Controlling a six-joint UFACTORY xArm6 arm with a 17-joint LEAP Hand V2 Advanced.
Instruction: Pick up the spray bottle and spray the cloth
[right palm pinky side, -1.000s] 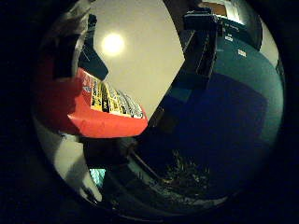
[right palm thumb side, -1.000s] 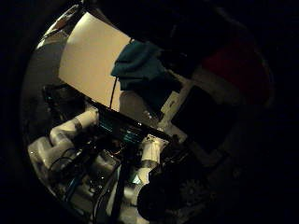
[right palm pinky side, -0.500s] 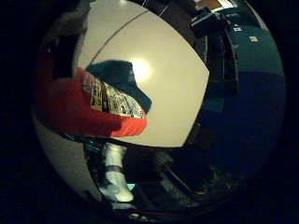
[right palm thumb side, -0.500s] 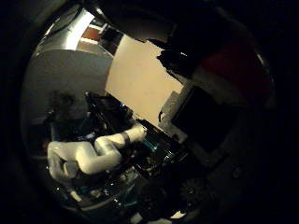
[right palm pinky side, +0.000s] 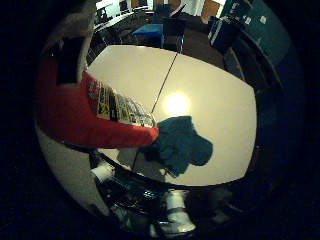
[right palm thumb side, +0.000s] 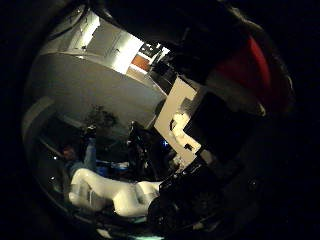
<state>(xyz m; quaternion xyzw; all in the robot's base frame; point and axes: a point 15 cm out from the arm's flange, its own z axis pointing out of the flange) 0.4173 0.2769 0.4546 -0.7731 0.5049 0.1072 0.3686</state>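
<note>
The red spray bottle (right palm pinky side: 72, 118) with a yellow and black label fills one side of the right little finger side palm view, close against the palm. Its red body also shows in the right thumb side palm view (right palm thumb side: 252, 68). My hand (right palm thumb side: 195, 125) has its black and white fingers curled round the bottle and holds it up in the air. The teal cloth (right palm pinky side: 182, 146) lies crumpled on the white table (right palm pinky side: 205, 90), near the table's edge and just past the bottle's end. The bottle's nozzle is hidden.
A bright light spot (right palm pinky side: 177, 103) glares on the table beside the cloth. Dark chairs and blue furniture (right palm pinky side: 160, 30) stand past the table's far edge. The white robot arm (right palm thumb side: 115, 192) shows below the hand, with a pale room wall (right palm thumb side: 95, 90) behind.
The hand has turned with the bottle, so both views have swung. The table and cloth now fill the little finger side view; the bottle stays fixed against the palm.
</note>
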